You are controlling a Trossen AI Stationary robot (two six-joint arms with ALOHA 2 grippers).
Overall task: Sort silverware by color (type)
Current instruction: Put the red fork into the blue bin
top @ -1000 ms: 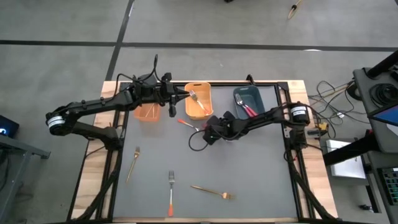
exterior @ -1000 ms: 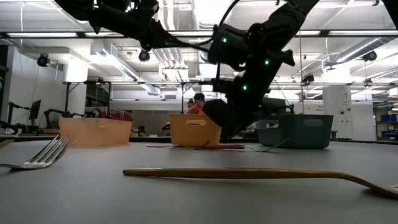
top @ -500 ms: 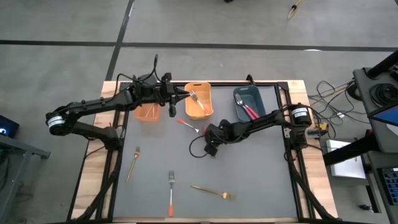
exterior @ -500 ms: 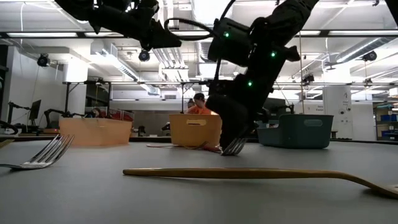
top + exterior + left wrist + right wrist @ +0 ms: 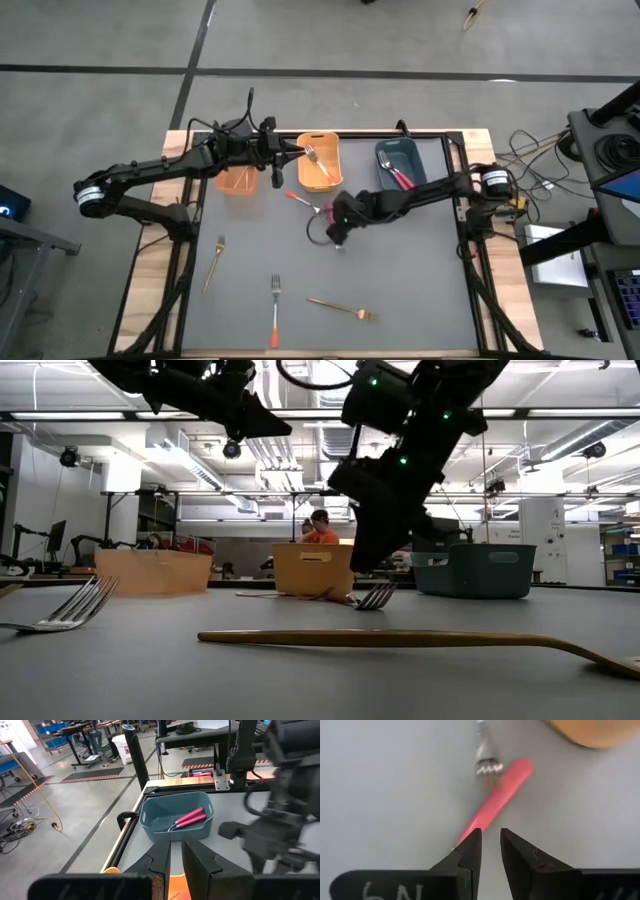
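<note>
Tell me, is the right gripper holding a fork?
Nothing yet, it seems. The right gripper is slightly open, right at the handle end of the pink-handled fork lying there.

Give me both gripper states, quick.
Left gripper: closed, nothing seen held.
Right gripper: at the pink fork handle; cannot be told.

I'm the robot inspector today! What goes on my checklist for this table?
Surface: dark grey table mat, wooden edges.
Job's things: red-pink-handled fork under the right gripper; gold fork at the left, second gold fork and orange-handled fork at the front; two pink-handled forks in the blue plastic bin.
Clutter: nothing seen.
Grippers: right gripper just above the mat, narrowly open, empty; left gripper at the orange bin.
Cables: black cable loop beside the right arm.
Surroundings: person in orange top behind the table.
</note>
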